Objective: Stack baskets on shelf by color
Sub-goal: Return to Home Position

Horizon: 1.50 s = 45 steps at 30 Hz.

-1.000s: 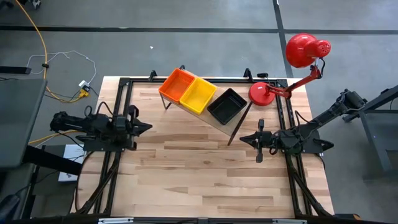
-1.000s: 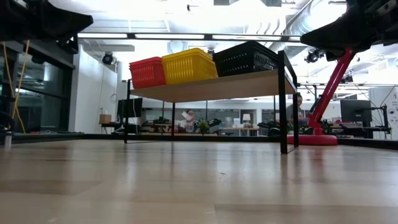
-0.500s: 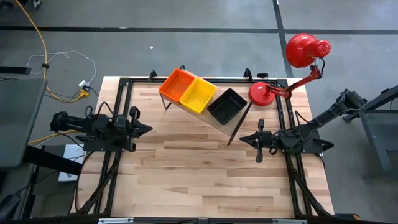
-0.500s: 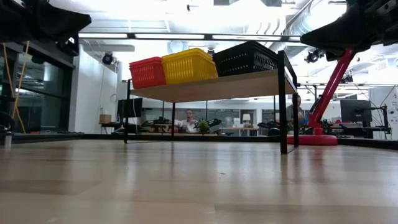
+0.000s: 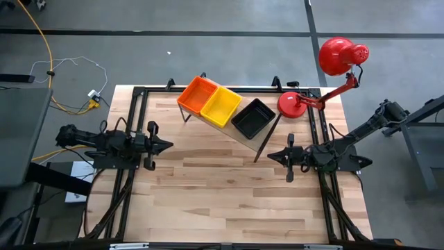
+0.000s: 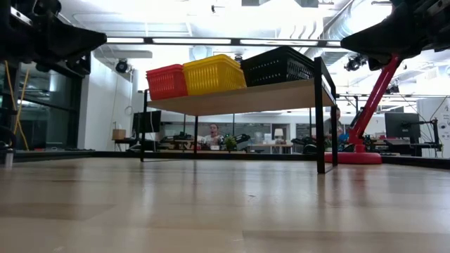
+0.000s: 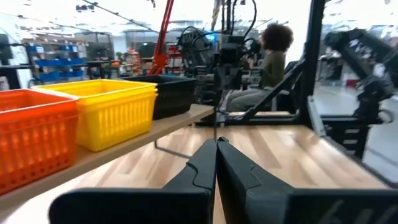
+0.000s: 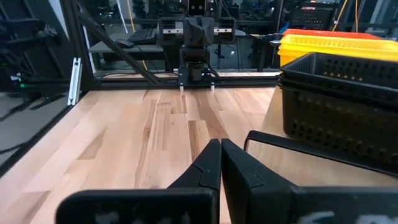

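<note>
Orange [image 5: 198, 94], yellow [image 5: 221, 105] and black [image 5: 253, 117] baskets sit side by side in a row along the shelf [image 6: 239, 98], with a gap between yellow and black, one colour to a place. Layered rims in the wrist views suggest each is a nested stack, though the count cannot be told. No basket lies off the shelf on the worktop [image 5: 222, 198], so the sorting looks finished and only the retreat to rest remains.

The left gripper [image 5: 168, 144] hangs well apart from the shelf's orange end, its jaws pressed together on nothing. The right gripper [image 5: 269, 155] is near the leg at the shelf's black end, also closed tight and empty.

To finish well, I judge that the right arm should draw straight back from that leg before any turn, since a sideways swing there could knock the shelf and shift the stacks. The left arm has more room beside the shelf and can fold back freely. Keeping both grippers closed avoids snagging the lattice.

A red desk lamp [image 5: 343, 55] stands beyond the shelf's black end, and a seated person [image 7: 273, 53] shows past the shelf. No brand, label or writing can be read.
</note>
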Tool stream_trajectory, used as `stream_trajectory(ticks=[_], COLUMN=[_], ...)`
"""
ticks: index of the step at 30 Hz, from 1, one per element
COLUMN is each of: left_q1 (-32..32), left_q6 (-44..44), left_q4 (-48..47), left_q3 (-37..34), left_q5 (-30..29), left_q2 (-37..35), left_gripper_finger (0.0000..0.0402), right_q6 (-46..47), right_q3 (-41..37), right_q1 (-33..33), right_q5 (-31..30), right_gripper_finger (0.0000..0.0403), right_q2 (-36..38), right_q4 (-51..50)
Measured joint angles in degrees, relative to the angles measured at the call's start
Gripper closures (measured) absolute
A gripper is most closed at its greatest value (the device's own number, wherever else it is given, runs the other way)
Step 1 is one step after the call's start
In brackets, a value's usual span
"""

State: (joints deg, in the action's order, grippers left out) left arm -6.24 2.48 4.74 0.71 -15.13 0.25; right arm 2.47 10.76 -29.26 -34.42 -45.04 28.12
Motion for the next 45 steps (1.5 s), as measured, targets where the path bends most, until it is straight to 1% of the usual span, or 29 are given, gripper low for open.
stream_trajectory(ticks=[7,13,20,27,30,33,35,39,43,45], left_q1=[0.0,0.0,0.0,0.0,0.0,0.0,0.0,0.0,0.0,0.0], left_q6=[0.7,0.7,0.7,0.7,0.7,0.7,0.7,0.7,0.7,0.7], left_q4=[-2.0,-2.0,-1.9,-1.9,-1.9,-1.9,-1.9,-1.9,-1.8,-1.8], left_q3=[0.0,0.0,0.0,0.0,0.0,0.0,0.0,0.0,0.0,0.0], left_q5=[-0.5,-0.5,-0.5,-0.5,-0.5,-0.5,-0.5,-0.5,-0.5,-0.6], left_q2=[0.2,0.2,0.2,0.2,0.2,0.2,0.2,0.2,0.3,0.4], left_gripper_finger=[0.0401,0.0401,0.0401,0.0401,0.0401,0.0401,0.0401,0.0401,0.0401,0.0401], right_q6=[4.7,5.2,6.8,6.7,5.9,4.7,3.6,1.6,1.4,0.0], right_q3=[0.0,0.0,0.0,-0.1,-2.5,-6.6,-8.2,-7.6,-4.3,-4.0], right_q1=[0.0,0.0,0.0,0.0,0.0,0.2,1.2,4.4,7.8,9.8], right_q5=[0.1,0.1,-2.2,-2.5,-3.2,-3.5,-1.5,7.4,13.6,18.8], right_gripper_finger=[0.0402,0.0402,0.0402,0.0402,0.0402,0.0402,0.0403,0.0403,0.0403,0.0403], right_q2=[0.0,2.6,10.2,18.0,23.1,30.1,35.4,44.8,44.0,44.0], right_q4=[-0.4,-1.3,-8.8,-17.3,-17.5,-17.7,-18.2,-20.6,-24.3,-24.1])
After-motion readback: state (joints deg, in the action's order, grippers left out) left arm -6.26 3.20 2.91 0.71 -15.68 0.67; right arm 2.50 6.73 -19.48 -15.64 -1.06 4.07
